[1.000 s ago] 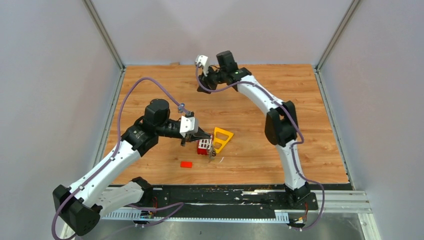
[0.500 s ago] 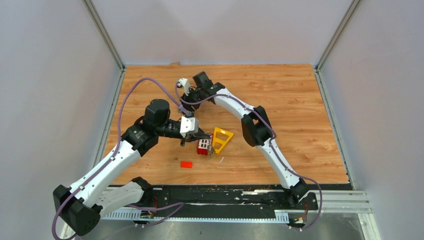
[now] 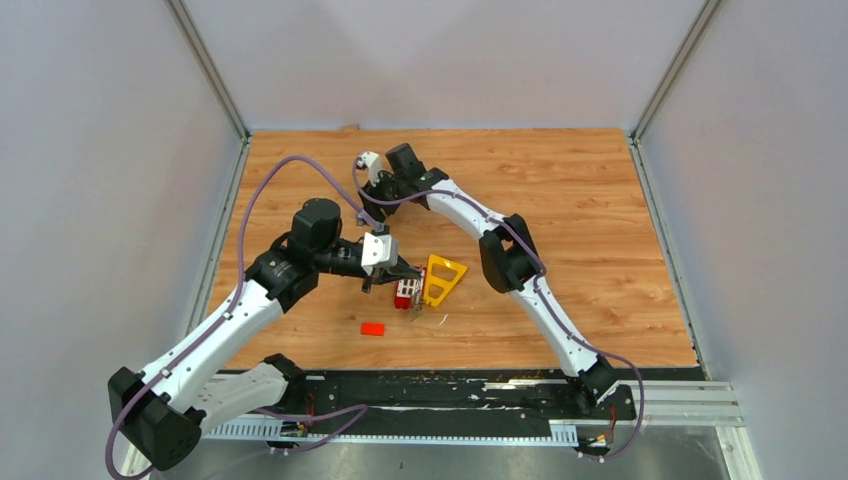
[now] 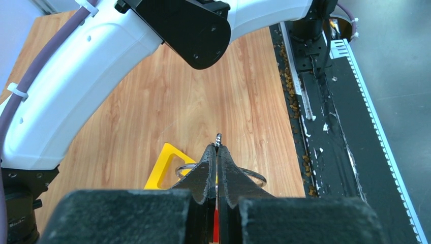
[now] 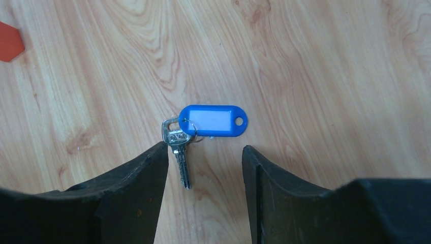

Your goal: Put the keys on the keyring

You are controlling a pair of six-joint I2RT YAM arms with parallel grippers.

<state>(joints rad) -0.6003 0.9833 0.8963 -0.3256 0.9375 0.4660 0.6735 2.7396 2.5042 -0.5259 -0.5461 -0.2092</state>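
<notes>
My left gripper (image 4: 217, 147) is shut on the keyring (image 4: 254, 176), a thin silver wire ring whose arcs show on both sides of the closed fingers. In the top view this gripper (image 3: 398, 276) hovers mid-table beside the yellow frame. My right gripper (image 5: 204, 150) is open, pointing down at the wood just above a silver key (image 5: 179, 152) joined to a blue plastic tag (image 5: 214, 121). The key lies close to the left finger (image 5: 147, 178), untouched. In the top view the right gripper (image 3: 378, 186) hides this key.
A yellow triangular plastic frame (image 3: 443, 277) lies under the ring, with a red and white block (image 3: 406, 292) beside it. A small red block (image 3: 373, 328) sits nearer the front edge. Another red piece (image 5: 9, 46) shows at the corner of the right wrist view.
The right arm swung from the back of the table leftward and down over the blue-tagged key, and its jaws widened. The left gripper kept its hold and barely moved.
</notes>
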